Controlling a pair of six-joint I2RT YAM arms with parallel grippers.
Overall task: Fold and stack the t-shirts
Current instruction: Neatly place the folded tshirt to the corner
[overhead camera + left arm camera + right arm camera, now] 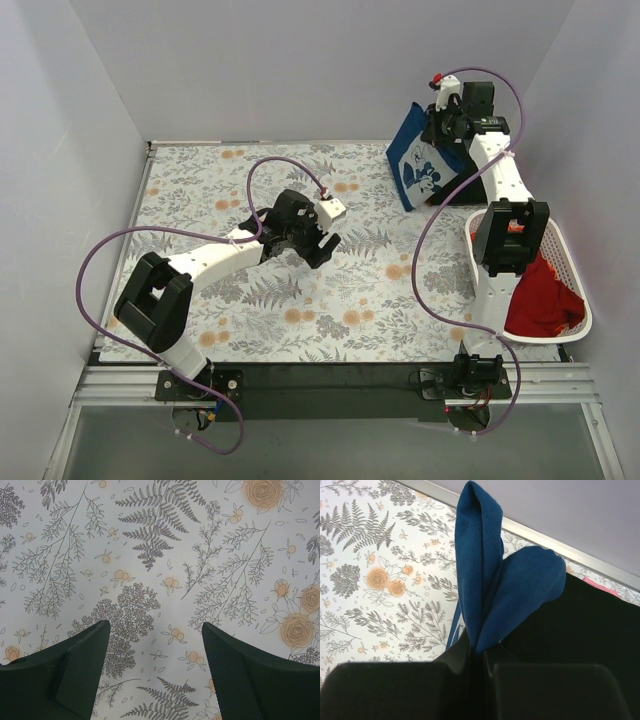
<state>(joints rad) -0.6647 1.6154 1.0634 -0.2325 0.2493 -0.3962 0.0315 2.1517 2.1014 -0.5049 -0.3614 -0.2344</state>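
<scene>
My right gripper [441, 125] is raised at the back right corner, shut on a bunched fold of the navy blue t-shirt [418, 165]. The shirt hangs down from it with its white cartoon print facing the front. In the right wrist view the blue cloth [485, 570] rises from between the closed fingers of the right gripper [482, 650]. A black cloth [585, 630] fills the area below and to the right of it. My left gripper [325, 242] hovers open over the middle of the floral cover. In the left wrist view the left gripper [155, 625] has nothing between its fingers.
A white slotted basket [578, 300] stands at the right edge with a red t-shirt [540, 295] heaped inside. The floral table cover [250, 320] spreads flat under both arms. Grey walls close in on the left, back and right.
</scene>
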